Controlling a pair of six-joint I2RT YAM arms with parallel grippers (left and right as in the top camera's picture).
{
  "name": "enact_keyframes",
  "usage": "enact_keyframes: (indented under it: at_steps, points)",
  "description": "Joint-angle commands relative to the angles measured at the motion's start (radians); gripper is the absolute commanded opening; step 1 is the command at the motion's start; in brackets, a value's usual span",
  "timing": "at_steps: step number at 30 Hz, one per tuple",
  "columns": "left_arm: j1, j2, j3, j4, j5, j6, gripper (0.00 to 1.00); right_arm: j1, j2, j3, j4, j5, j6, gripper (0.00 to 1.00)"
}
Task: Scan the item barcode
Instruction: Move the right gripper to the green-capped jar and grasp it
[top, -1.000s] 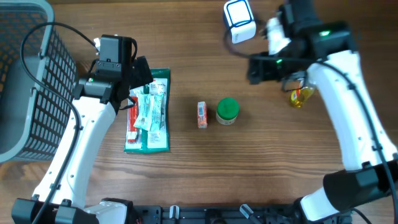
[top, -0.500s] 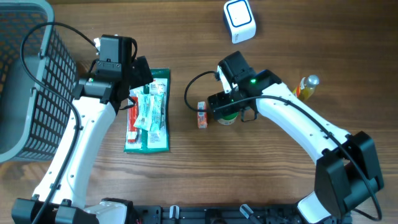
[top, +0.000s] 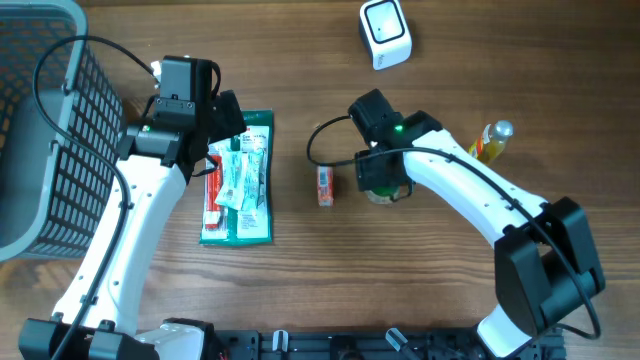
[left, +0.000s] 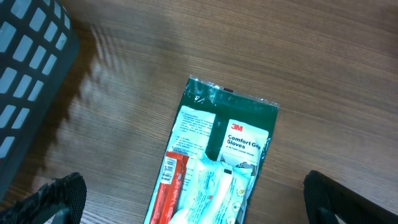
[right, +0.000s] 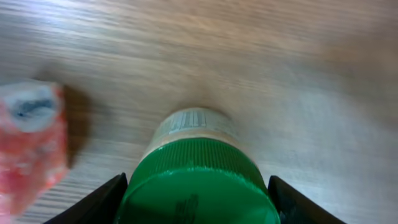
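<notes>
A jar with a green ribbed lid (right: 196, 177) stands upright on the wooden table, seen from just above in the right wrist view. My right gripper (right: 198, 202) straddles the lid, its two dark fingers (right: 106, 202) still open on both sides of the lid. From overhead the right gripper (top: 380, 172) covers most of the jar (top: 384, 194). The white barcode scanner (top: 385, 33) sits at the far edge. My left gripper (left: 196, 208) hangs wide open above a green glove package (left: 233, 134), touching nothing.
A small orange box (top: 324, 186) lies just left of the jar and shows in the right wrist view too (right: 31, 146). A yellow bottle (top: 488, 140) lies to the right. A grey mesh basket (top: 40, 130) fills the left side. The glove package (top: 240, 180) carries smaller packets.
My right arm swung from beside the scanner down to the jar. Its fingers have narrowed around the green lid. The left arm has not moved.
</notes>
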Motion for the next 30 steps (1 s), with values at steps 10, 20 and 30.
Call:
enact_keyframes:
  at_steps: [10, 20, 30]
  points:
    - [0.004, 0.003, 0.003, 0.003, -0.013, 0.002, 1.00, -0.042, 0.014, 0.013, -0.072, -0.043, 0.053, 0.94]
    - [0.004, 0.003, 0.003, 0.003, -0.013, 0.002, 1.00, -0.042, 0.015, -0.028, -0.056, -0.044, 0.026, 0.90]
    - [0.004, 0.003, 0.003, 0.003, -0.013, 0.002, 1.00, -0.042, 0.015, -0.125, 0.070, -0.043, 0.025, 0.82]
